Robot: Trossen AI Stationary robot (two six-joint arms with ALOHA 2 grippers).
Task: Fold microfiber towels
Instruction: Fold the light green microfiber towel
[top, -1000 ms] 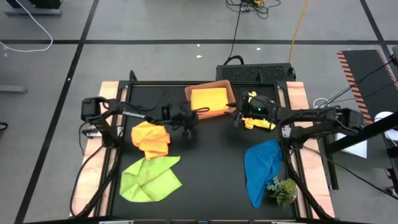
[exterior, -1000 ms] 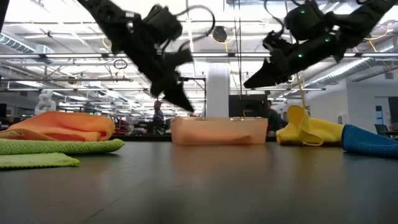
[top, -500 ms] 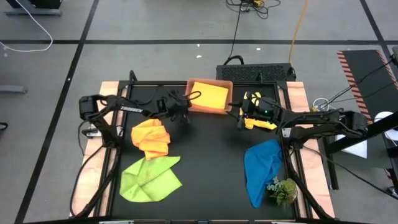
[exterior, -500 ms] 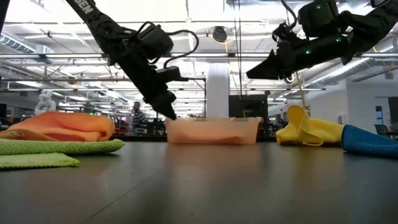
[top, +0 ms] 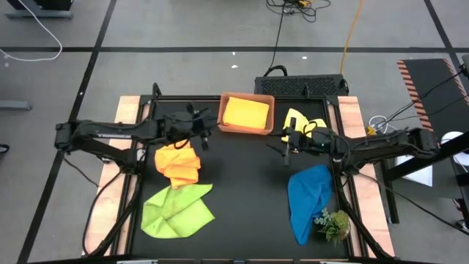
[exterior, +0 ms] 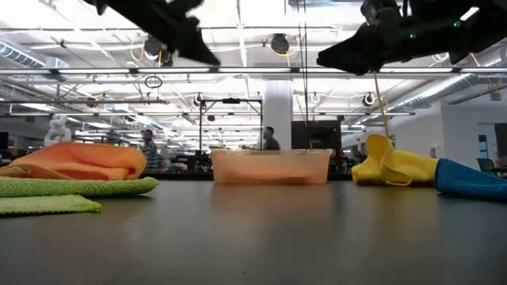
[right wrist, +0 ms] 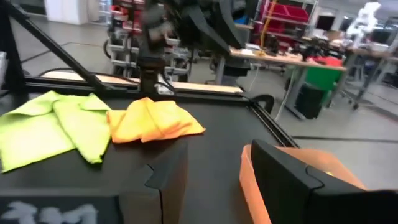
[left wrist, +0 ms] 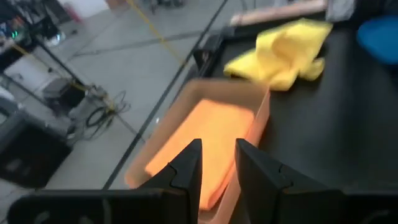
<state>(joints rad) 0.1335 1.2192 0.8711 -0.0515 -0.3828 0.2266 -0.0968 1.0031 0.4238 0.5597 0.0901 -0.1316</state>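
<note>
A folded yellow towel (top: pixel 246 112) lies in the terracotta tray (top: pixel 222 110) at the far middle of the table. A crumpled yellow towel (top: pixel 302 119) lies right of the tray. The orange towel (top: pixel 178 163) and the lime green towel (top: pixel 176 209) lie bunched at the left, and the blue towel (top: pixel 308 196) at the right. My left gripper (left wrist: pixel 217 146) hovers left of the tray, above the orange towel's far end, open by a narrow gap and empty. My right gripper (right wrist: pixel 214 155) hovers open and empty over bare table, between the crumpled yellow and blue towels.
A small green plant sprig (top: pixel 333 224) lies at the near right corner, beside the blue towel. Wooden strips (top: pixel 129 110) frame the black mat. Bare mat (top: pixel 249 191) stretches across the middle between the towels. People show in the room beyond the table.
My left gripper has drawn back from the tray toward the table's left and risen, tipping closer to level. The tray has slid a little toward the far edge and squared up. My right gripper has swung from beside the tray toward the near edge and risen slightly.
</note>
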